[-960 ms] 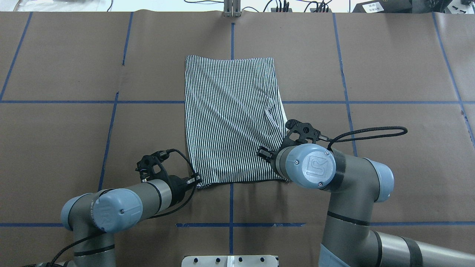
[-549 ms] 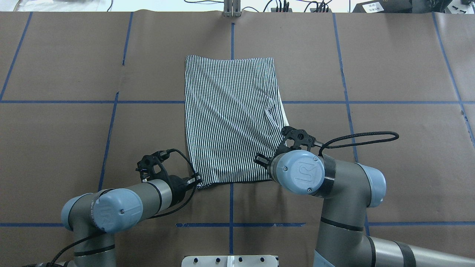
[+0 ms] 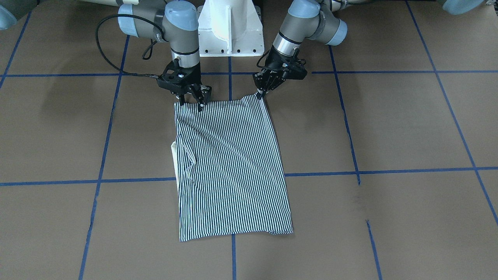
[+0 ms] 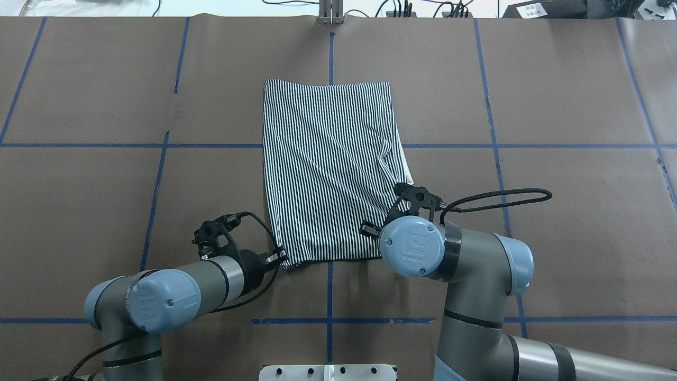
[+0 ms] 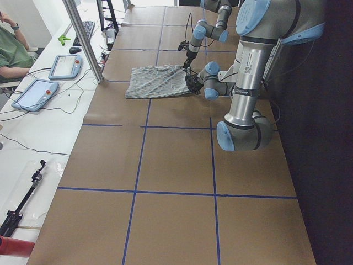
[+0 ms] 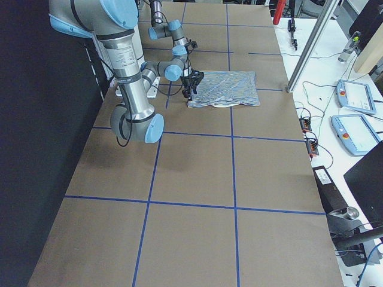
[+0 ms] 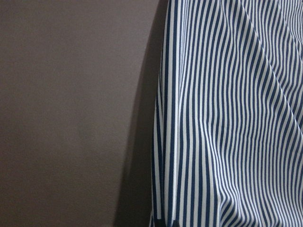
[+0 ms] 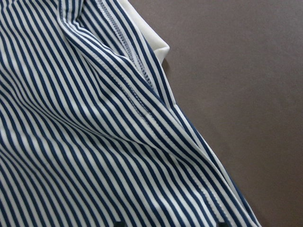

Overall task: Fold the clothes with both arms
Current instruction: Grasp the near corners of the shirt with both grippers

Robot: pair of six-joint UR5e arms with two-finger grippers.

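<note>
The striped polo shirt (image 4: 328, 169) lies folded into a long rectangle in the middle of the table, back side up. A bit of its cream collar (image 3: 174, 151) sticks out at its right edge. My left gripper (image 3: 259, 94) is shut on the shirt's near left corner and holds it slightly raised; it also shows in the overhead view (image 4: 280, 260). My right gripper (image 3: 190, 103) is open, with its fingers standing over the shirt's near right corner. The right wrist view shows the striped cloth (image 8: 94, 132) close under the spread fingertips.
The brown table cover carries a grid of blue tape lines (image 4: 330, 320). The white pedestal base (image 3: 229, 31) stands on my side of the shirt's near edge. The right arm's black cable loop (image 4: 502, 196) hangs to the shirt's right. An operators' desk with tablets (image 5: 33, 94) lies beyond the far edge.
My right arm has lowered its gripper a little over the shirt's near right corner. The left arm and the shirt have not moved.
</note>
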